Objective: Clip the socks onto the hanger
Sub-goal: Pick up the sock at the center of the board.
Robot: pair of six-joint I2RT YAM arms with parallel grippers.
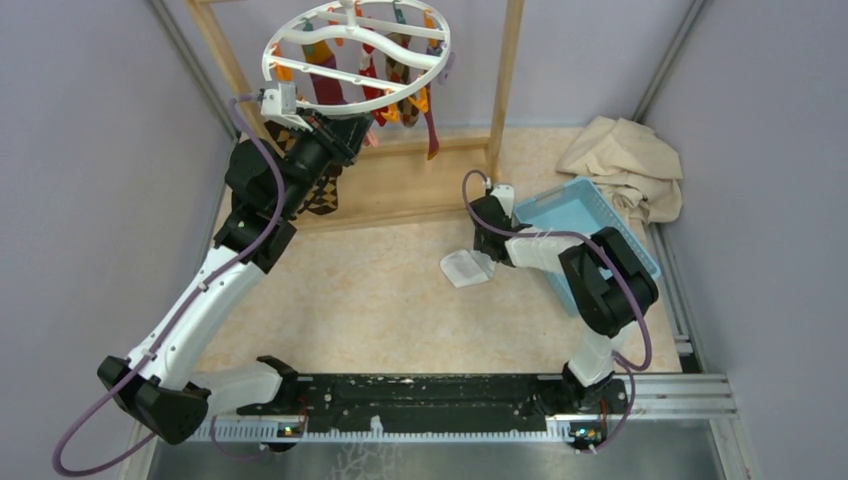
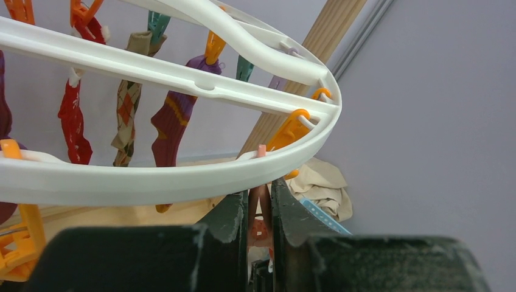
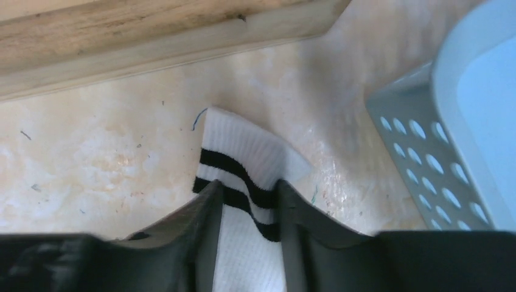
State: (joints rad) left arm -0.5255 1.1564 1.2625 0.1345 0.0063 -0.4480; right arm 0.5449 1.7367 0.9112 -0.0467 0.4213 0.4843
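Note:
The white round hanger [image 1: 355, 45] hangs from the wooden frame with several socks clipped on it: red [image 2: 74, 121], brown-diamond [image 2: 126, 112] and purple [image 2: 173, 121]. My left gripper [image 1: 342, 122] is raised to the ring's near rim [image 2: 182, 176], and in the left wrist view this gripper [image 2: 260, 194] is shut on a pink peg [image 2: 260, 228] hanging under the rim. My right gripper [image 1: 478, 252] is low over the table. In the right wrist view it [image 3: 248, 194] is open over a white sock with black stripes [image 3: 240, 152], whose cuff lies past the fingertips.
A blue perforated basket [image 1: 580, 215] stands right of the right gripper, and it also shows in the right wrist view [image 3: 462, 121]. A beige cloth [image 1: 625, 160] lies behind it. The wooden frame's base [image 1: 400, 185] crosses the back. A brown-diamond fabric piece [image 1: 318, 195] shows under the left arm.

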